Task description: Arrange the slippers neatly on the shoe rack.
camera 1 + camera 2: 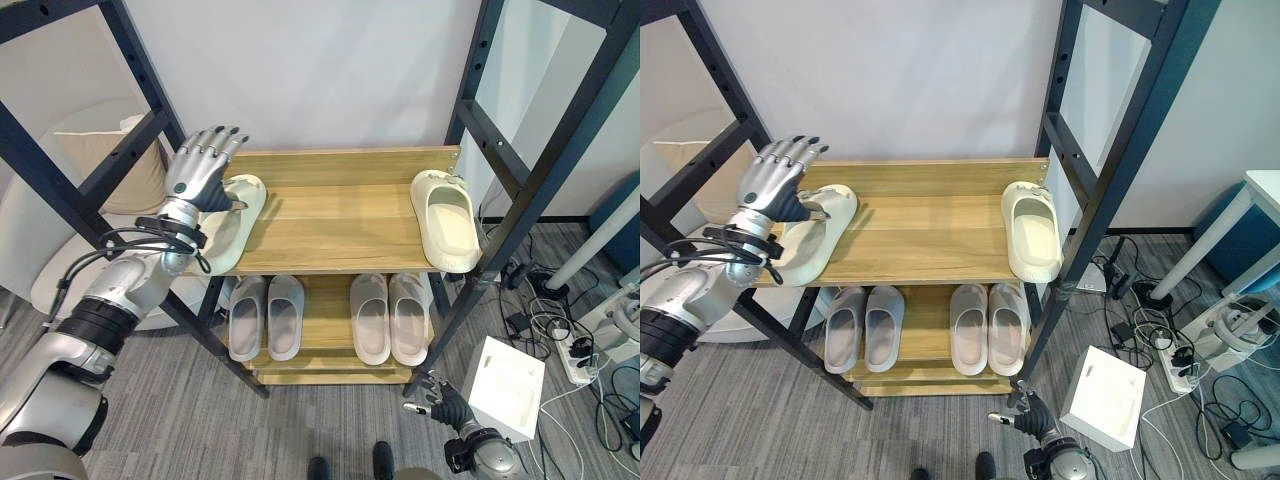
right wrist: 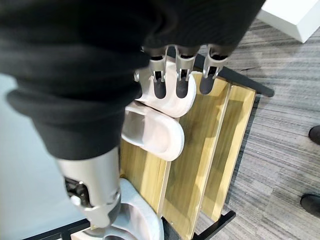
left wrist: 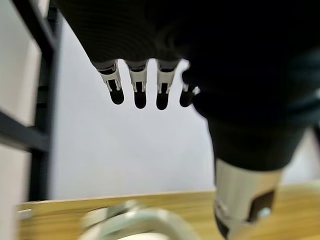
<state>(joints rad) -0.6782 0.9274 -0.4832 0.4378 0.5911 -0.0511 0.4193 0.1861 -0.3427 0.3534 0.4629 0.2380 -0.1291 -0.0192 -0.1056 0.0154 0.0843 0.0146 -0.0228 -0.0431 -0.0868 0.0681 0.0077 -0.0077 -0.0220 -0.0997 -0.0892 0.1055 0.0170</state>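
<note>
Wooden shoe rack point(image 1: 340, 215), matt foam slippers point(image 1: 448, 220)

The shoe rack point(image 1: 340, 215) is pale wood grain on a black metal frame. On its top shelf lie two cream slippers point(image 1: 447, 218), one at each end. On the shelf below sit four light grey slippers point(image 1: 372, 316). Beside the rack, the floor point(image 1: 200, 420) is streaked grey carpet, with a white box point(image 1: 508, 385).
</note>
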